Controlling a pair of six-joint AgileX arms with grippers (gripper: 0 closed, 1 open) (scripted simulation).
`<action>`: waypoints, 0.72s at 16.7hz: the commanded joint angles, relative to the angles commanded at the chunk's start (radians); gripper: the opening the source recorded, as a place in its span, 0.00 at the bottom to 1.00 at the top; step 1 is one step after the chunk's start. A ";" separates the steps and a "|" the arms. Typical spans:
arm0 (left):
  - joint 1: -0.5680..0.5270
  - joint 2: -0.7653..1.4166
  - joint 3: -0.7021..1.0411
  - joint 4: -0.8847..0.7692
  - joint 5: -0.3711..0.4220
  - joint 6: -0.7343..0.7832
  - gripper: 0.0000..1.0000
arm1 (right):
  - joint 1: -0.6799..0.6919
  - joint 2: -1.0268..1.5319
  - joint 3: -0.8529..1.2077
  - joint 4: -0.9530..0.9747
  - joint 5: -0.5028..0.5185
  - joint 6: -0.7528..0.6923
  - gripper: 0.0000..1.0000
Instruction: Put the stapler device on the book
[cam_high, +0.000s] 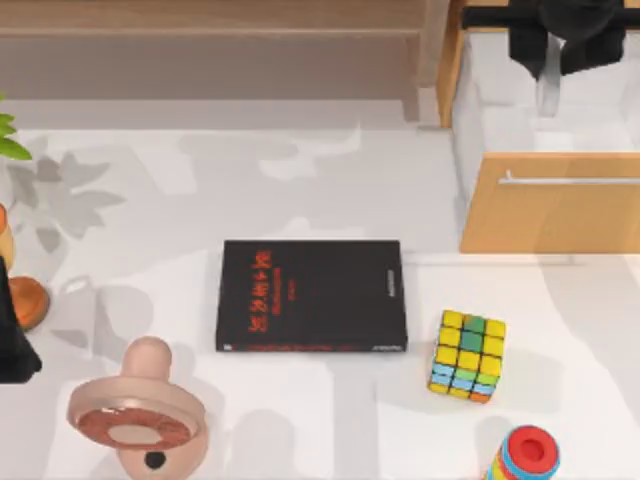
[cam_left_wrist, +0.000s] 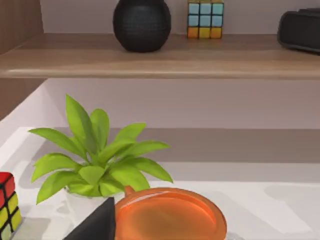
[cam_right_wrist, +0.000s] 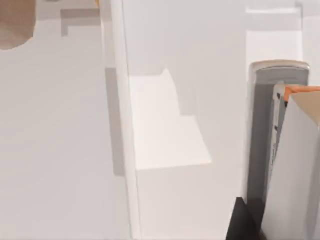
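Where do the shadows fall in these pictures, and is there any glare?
Top view: soft grey shadows, leaf-shaped ones at the left, lie across the white table, and the book shows no glare. Left wrist view: a dim band lies under the shelf. Right wrist view: a bright patch with hard edges sits on the white surface.

The white table (cam_high: 300, 420) carries the black book (cam_high: 311, 295) at its middle, a Rubik's cube (cam_high: 467, 355) just right of it, and a pink ringed object (cam_high: 137, 412) toward the left.
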 joint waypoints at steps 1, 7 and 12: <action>0.000 0.000 0.000 0.000 0.000 0.000 1.00 | 0.032 -0.003 0.014 -0.007 0.002 0.033 0.00; 0.000 0.000 0.000 0.000 0.000 0.000 1.00 | 0.247 0.055 0.072 -0.036 -0.022 0.231 0.00; 0.000 0.000 0.000 0.000 0.000 0.000 1.00 | 0.403 0.157 0.076 -0.063 -0.057 0.370 0.00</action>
